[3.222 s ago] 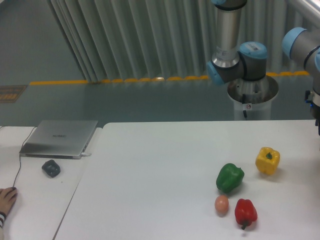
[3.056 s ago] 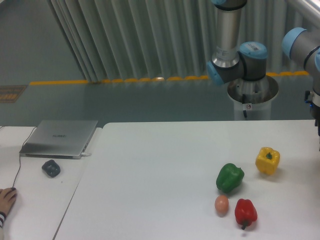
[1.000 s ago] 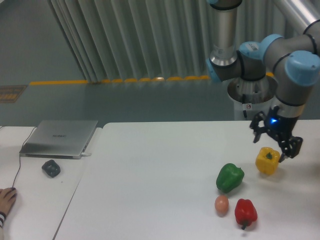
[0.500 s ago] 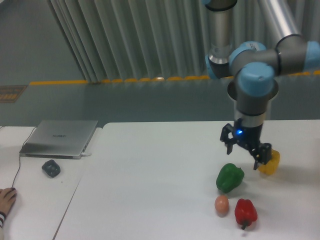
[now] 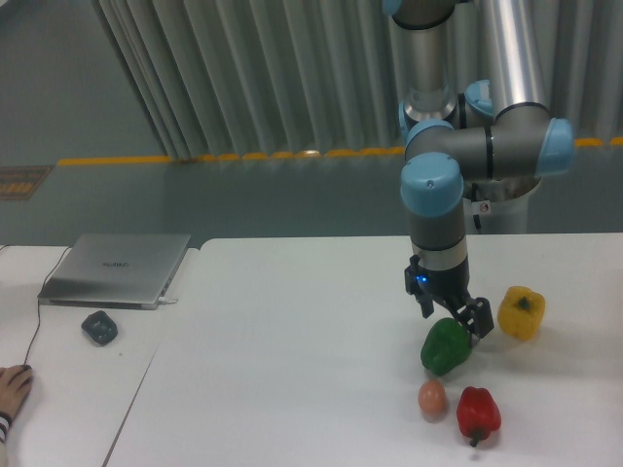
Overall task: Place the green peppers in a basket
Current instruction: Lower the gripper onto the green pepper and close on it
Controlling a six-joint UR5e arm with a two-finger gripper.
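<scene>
The green pepper (image 5: 447,345) lay on the white table (image 5: 292,341), toward its right side. The gripper (image 5: 451,313) hung over the pepper, its two fingers (image 5: 479,323) spread apart; contact could not be judged. Right of the green pepper, a little farther back, lay a yellow pepper (image 5: 521,311). In front of it lay a red pepper (image 5: 478,413), with an egg (image 5: 431,397) just beside that on the left. Far left of the green pepper, a closed laptop (image 5: 117,269) and a dark mouse (image 5: 99,327) rested on a second table, and a hand (image 5: 14,389) showed at the frame's edge.
</scene>
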